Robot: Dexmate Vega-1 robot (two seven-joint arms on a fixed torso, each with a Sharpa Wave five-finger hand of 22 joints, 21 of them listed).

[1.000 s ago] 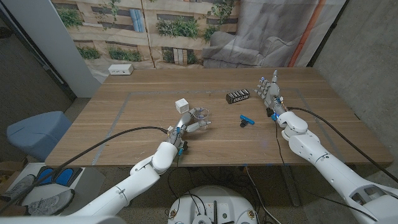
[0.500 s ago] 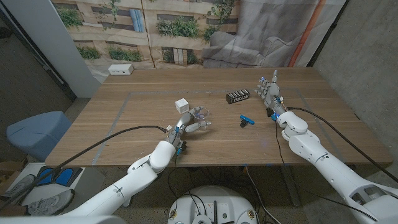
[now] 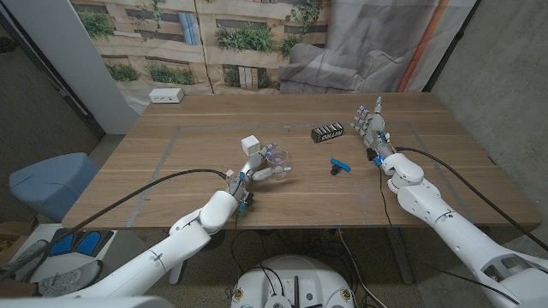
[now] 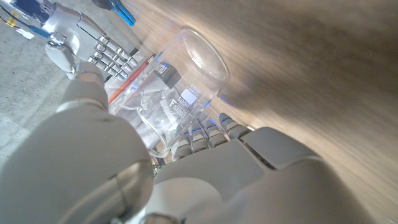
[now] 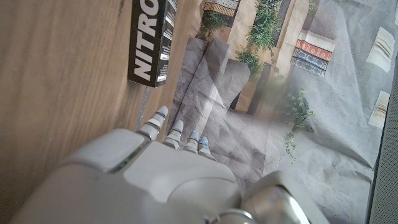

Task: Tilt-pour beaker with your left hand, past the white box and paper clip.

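The robot's left hand (image 3: 257,174) is open around a clear glass beaker (image 3: 276,159) near the middle of the wooden table (image 3: 171,171), just beside a small white box (image 3: 250,144). The beaker stands upright, its mouth facing up. The right hand (image 3: 371,126) stands upright near the table's far right, fingers apart and holding nothing, near a black pack (image 3: 327,133); a blue paper clip (image 3: 339,165) lies between the hands. The smooth glass could slip if the grip loosens during tilting, and a sideways swing might knock the white box. The left wrist view shows fingers open beside the beaker's printed wall (image 4: 180,102), detail too small from the head camera.
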